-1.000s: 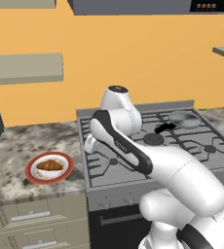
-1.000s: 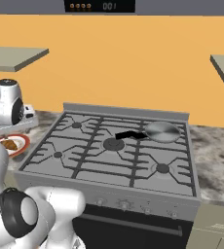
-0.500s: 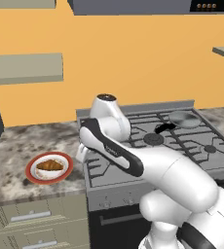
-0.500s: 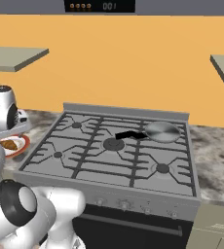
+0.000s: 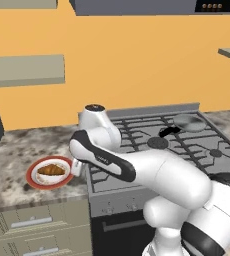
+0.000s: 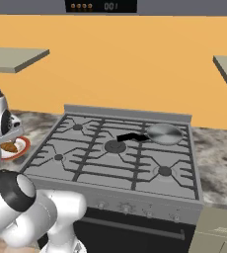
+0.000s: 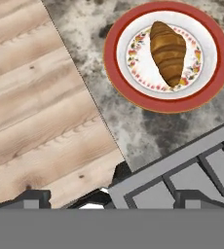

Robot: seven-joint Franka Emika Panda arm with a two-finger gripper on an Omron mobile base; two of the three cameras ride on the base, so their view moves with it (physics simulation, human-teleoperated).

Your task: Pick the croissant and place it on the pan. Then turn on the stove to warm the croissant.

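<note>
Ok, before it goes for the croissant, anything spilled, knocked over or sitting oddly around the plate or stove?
Nothing stands out. The croissant lies whole on the red-rimmed plate on the counter beside the stove. The pan sits level on a rear burner, handle toward the middle. The gripper is open above the counter edge, holding nothing.

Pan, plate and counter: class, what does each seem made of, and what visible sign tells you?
Pan: likely shiny grey metal, with a black handle.
Plate: probably glazed ceramic, white, red rim, floral ring.
Counter: looks like speckled grey-brown stone, granite-like mottling.
</note>
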